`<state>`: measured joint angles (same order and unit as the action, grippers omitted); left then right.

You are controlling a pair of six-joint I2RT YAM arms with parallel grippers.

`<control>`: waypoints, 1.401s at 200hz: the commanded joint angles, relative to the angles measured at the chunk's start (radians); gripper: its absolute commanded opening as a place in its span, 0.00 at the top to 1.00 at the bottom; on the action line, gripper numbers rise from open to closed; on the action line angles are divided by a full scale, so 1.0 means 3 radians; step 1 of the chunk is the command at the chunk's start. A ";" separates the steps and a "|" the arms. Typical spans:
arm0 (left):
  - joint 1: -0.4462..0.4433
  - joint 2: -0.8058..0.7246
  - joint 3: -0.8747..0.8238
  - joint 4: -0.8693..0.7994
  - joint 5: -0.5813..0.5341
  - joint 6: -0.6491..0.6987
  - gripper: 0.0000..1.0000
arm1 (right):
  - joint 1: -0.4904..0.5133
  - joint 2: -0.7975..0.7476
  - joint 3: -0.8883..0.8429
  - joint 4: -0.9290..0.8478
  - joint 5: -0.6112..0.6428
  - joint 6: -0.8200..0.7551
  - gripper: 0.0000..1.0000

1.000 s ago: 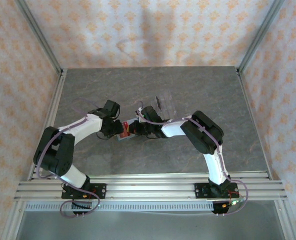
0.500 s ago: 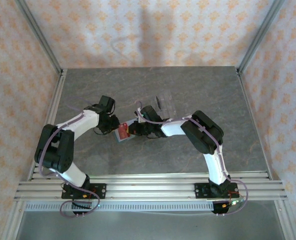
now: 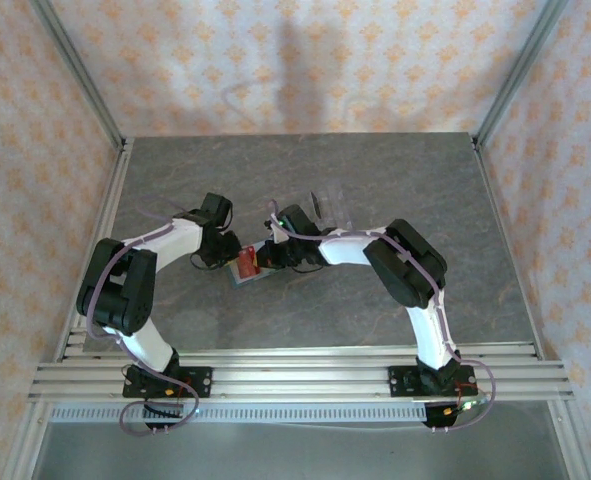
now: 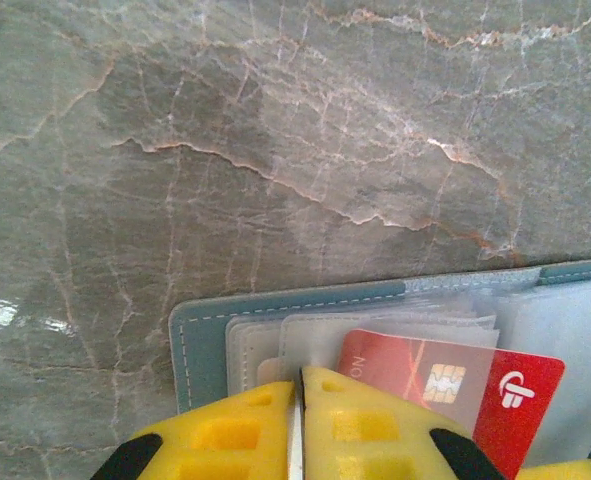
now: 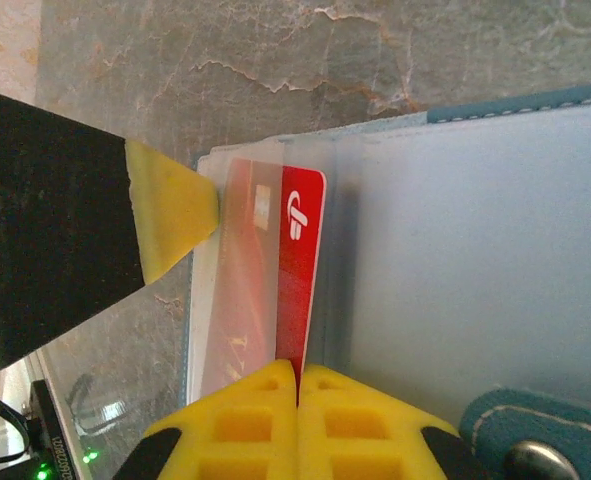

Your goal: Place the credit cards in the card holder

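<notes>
At the left gripper point(image 4: 297, 425), we saw the yellow fingertips pressed together with only a hairline seam between them. Whether they pinched the edge of a clear sleeve point(image 4: 375, 325) we could not tell. Just beyond those tips lay the red card point(image 4: 475, 385), chip face up and partly tucked under the sleeve. It sat inside the opened card holder point(image 4: 200, 335), which lay flat on the grey marbled table point(image 4: 275, 150).

The right gripper point(image 5: 297, 395) was closed as well, its tips meeting at the near end of the same card. From that wrist, the card ran straight away from the seam. One finger point(image 5: 170, 215) of the left gripper touched the sleeve's outer edge, on the side away from the holder's snap tab point(image 5: 540, 455).

Compared with a second earlier, seen from above, the left arm's wrist and elbow had shifted slightly. The red card and card holder had stayed between the two grippers, and the right arm had kept nearly the same pose. A clear plastic rack point(image 3: 330, 205) stood just behind the right wrist.
</notes>
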<state>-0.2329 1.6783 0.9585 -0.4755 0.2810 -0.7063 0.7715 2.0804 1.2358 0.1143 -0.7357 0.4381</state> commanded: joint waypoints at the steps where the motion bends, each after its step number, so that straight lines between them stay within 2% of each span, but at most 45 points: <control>1: 0.0019 0.0092 -0.0086 0.0061 -0.0053 0.0016 0.89 | 0.0004 -0.0005 0.0077 -0.0410 -0.0079 -0.0220 1.00; 73: 0.0172 -0.0253 -0.0111 0.0006 0.0160 0.0013 0.88 | -0.0025 0.0039 0.0176 -0.0583 -0.0109 -0.0300 1.00; 114: 0.0181 -0.0305 -0.0117 -0.0080 0.0040 0.0030 0.89 | -0.0028 0.0022 0.0161 -0.0610 -0.0111 -0.0323 1.00; 280: 0.0128 0.0025 -0.0513 0.0330 0.0057 -0.0081 0.91 | 0.0066 0.0096 0.0347 -0.0619 -0.0120 -0.0221 1.00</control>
<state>-0.1814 1.6375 0.8635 -0.4080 0.3115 -0.7097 0.7742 2.0827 1.3163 -0.0540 -0.7830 0.3622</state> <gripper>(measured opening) 0.093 0.041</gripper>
